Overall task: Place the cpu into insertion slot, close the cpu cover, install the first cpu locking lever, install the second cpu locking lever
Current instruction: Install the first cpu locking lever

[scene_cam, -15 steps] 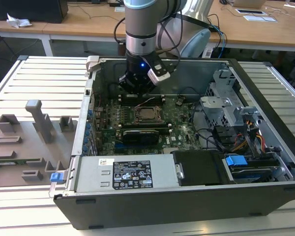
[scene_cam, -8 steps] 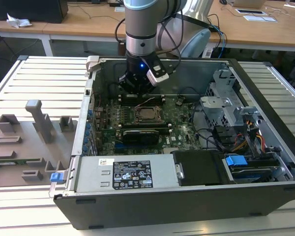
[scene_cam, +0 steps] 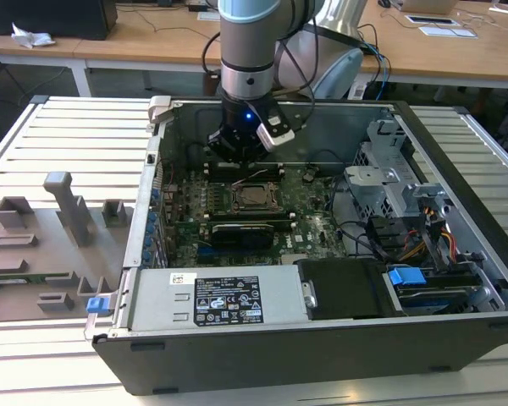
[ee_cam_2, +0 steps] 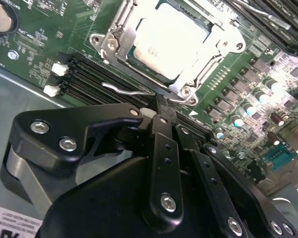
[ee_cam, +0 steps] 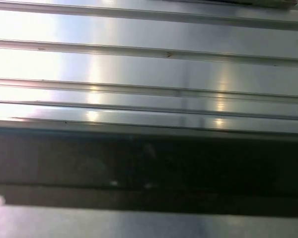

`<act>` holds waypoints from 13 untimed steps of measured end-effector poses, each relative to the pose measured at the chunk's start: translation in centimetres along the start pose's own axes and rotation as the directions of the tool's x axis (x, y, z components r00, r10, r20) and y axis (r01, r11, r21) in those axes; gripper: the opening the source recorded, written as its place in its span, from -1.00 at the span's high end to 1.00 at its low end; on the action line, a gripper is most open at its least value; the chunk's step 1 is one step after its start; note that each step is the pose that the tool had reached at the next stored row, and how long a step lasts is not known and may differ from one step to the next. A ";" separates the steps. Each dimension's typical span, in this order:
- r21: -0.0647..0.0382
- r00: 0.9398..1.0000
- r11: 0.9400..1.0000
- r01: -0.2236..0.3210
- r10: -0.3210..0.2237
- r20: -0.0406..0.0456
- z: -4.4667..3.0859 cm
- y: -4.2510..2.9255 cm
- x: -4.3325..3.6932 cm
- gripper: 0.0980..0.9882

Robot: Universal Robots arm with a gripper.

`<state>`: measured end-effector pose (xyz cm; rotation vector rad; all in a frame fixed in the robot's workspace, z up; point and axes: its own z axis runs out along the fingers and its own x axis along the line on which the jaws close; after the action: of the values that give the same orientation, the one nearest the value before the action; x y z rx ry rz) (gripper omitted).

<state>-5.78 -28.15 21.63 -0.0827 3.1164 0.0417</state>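
One wire locking lever [ee_cam_2: 125, 90] is what the gripper [ee_cam_2: 158, 106] seems to be working right now: its fingers [ee_cam_2: 161, 144] look pinched shut with the tip at the lever's end, just beside the socket corner. The cpu [ee_cam_2: 169, 42] already sits in the insertion slot [scene_cam: 254, 197] mid-motherboard, with the cpu cover [ee_cam_2: 120, 40] down around it. My worry is the tip skidding off that springy wire and jabbing the green board [ee_cam_2: 49, 34] or the black memory slots [ee_cam_2: 97, 82] right next to it.

Blown-out glare on the cpu [ee_cam_2: 171, 42]
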 end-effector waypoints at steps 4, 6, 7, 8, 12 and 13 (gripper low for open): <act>-0.001 1.000 1.000 0.000 0.000 -0.003 0.16 -0.04 -0.74 0.98; -0.001 1.000 1.000 0.000 0.000 -0.005 0.30 -0.06 -1.03 0.98; -0.001 1.000 1.000 0.000 0.000 -0.006 0.36 -0.07 -1.14 0.98; -0.002 1.000 1.000 0.000 0.000 -0.006 0.42 -0.08 -1.25 0.98; -0.002 1.000 1.000 0.000 0.000 -0.009 0.67 -0.11 -1.74 0.98; -0.002 1.000 1.000 0.000 0.000 -0.010 0.77 -0.13 -1.96 0.98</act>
<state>-3.80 -28.15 20.91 -0.0827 3.1261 0.0451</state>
